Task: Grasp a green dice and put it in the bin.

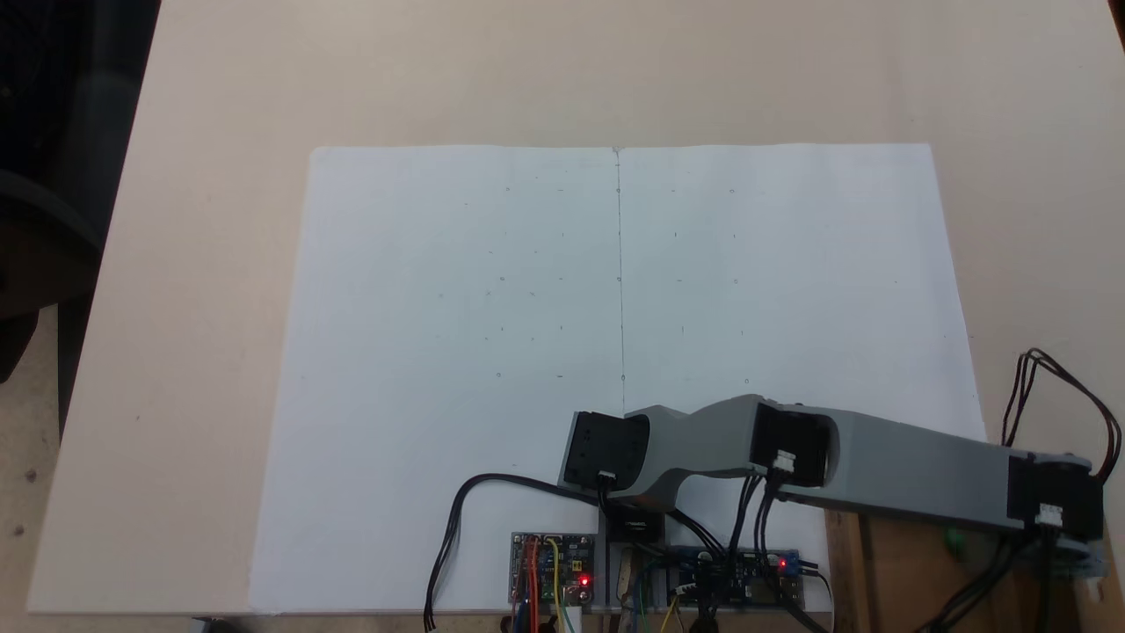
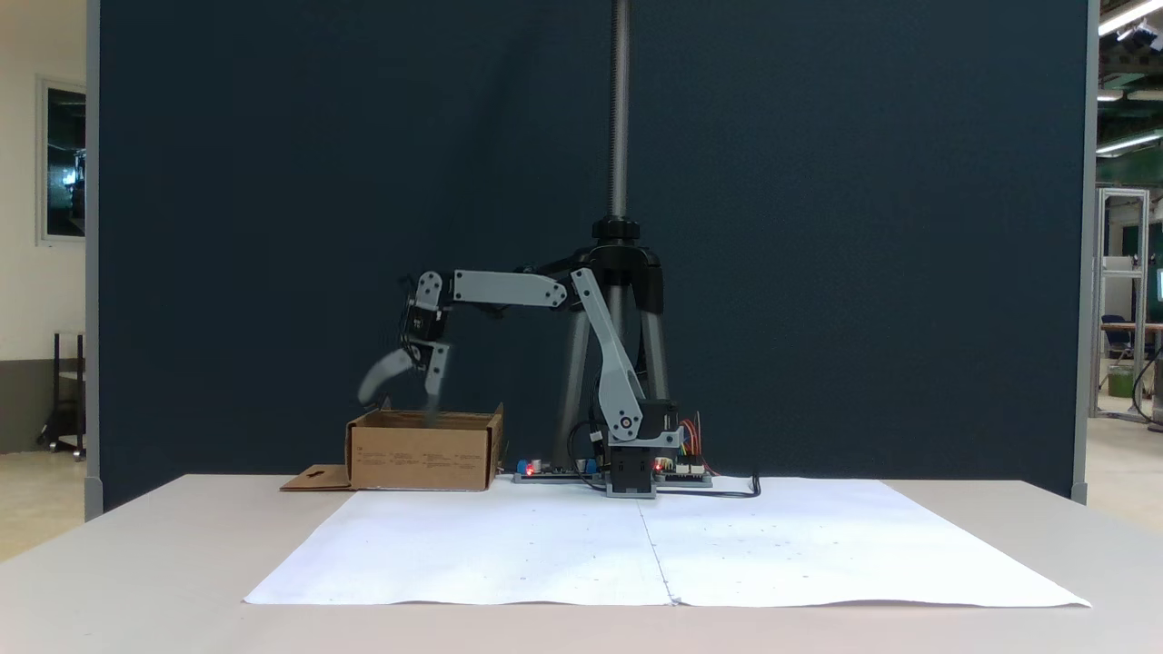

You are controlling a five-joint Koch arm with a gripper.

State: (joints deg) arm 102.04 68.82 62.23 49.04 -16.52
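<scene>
Your tool [image 2: 400, 400] hangs above the bin [image 2: 422, 450] with its jaws spread apart and nothing between them; one finger tip dips just over the bin's rim. A small green spot, apparently the dice [image 1: 954, 538], shows inside the bin under the arm [image 1: 914, 470], though it is blurred. The bin sits at the desk's [image 2: 136, 554] far edge, beside the arm's base, its flap [image 2: 315, 478] flat on the desk. White paper [image 2: 654, 545] covers the desk's middle.

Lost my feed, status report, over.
End effector open above the bin. Green dice looks already in bin. Nothing in the way.
</scene>
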